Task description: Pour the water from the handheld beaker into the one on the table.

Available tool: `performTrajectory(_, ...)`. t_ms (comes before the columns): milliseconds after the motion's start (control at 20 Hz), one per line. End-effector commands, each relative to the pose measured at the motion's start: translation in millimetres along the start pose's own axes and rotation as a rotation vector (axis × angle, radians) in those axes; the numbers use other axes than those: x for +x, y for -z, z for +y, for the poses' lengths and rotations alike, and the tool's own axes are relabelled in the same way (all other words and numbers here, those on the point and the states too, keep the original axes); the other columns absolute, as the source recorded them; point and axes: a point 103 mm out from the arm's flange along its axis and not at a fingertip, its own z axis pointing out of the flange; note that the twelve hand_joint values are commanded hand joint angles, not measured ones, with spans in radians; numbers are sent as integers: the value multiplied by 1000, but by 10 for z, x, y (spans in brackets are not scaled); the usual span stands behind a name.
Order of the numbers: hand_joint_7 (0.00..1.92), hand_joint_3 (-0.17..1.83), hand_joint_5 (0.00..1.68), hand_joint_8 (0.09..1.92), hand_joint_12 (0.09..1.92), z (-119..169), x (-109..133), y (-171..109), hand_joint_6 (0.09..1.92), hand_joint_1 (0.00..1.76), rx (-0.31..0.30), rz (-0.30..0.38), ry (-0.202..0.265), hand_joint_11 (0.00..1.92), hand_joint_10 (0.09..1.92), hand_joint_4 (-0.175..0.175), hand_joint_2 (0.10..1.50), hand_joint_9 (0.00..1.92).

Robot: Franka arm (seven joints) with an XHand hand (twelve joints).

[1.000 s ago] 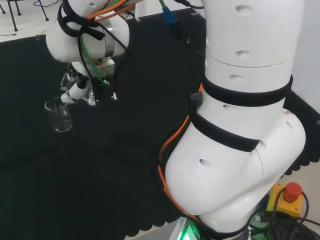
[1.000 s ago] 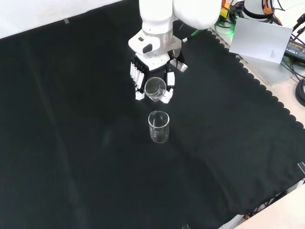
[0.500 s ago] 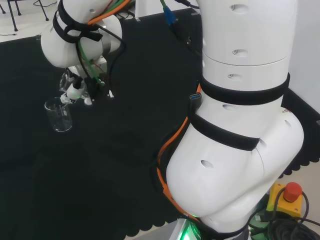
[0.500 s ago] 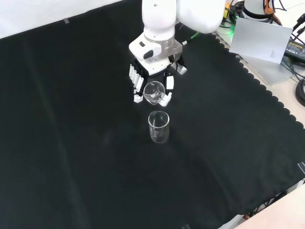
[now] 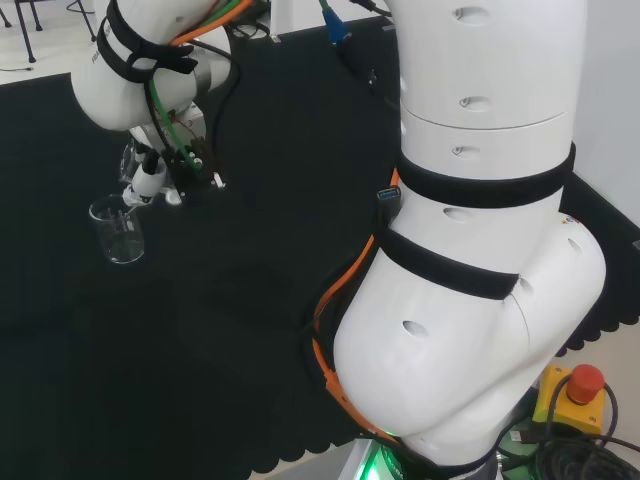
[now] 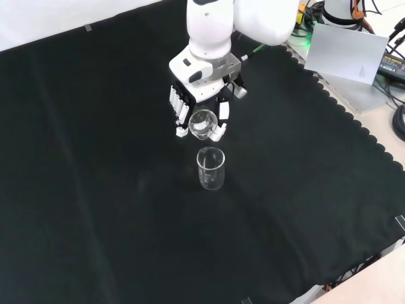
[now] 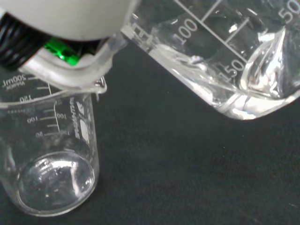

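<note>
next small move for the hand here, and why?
Probably keep tipping the held beaker toward the beaker on the cloth. The hand has it tilted, mouth toward the standing one, and in the wrist view water sits low against the tilted wall while the standing beaker's bottom looks empty. I can't tell whether the lip is over the rim, so a small shift toward it may be needed.

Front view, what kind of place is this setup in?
Likely a robotics lab test bench: a black cloth covers the bench, a robot hand holds a tilted glass beaker above a second beaker, and a red emergency-stop button sits beside the arm's base.
</note>
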Motion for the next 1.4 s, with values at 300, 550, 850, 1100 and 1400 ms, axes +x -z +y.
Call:
performTrajectory(300,1834,657,1556,319,829,-12,92,2,114,1178,37,-80,21,1357,555,157,581,1640)
performTrajectory(550,1834,656,1556,321,829,-15,135,16,115,1178,41,-96,29,1357,557,157,582,1639)
performTrajectory(850,1832,655,1555,323,829,-18,182,32,115,1178,59,-136,34,1357,559,158,583,1638)
performTrajectory(1100,1831,654,1555,325,828,-28,218,51,116,1178,64,-184,40,1357,561,158,584,1636)
performTrajectory(1400,1830,653,1554,327,828,-18,257,69,117,1177,83,-230,41,1357,563,159,584,1635)
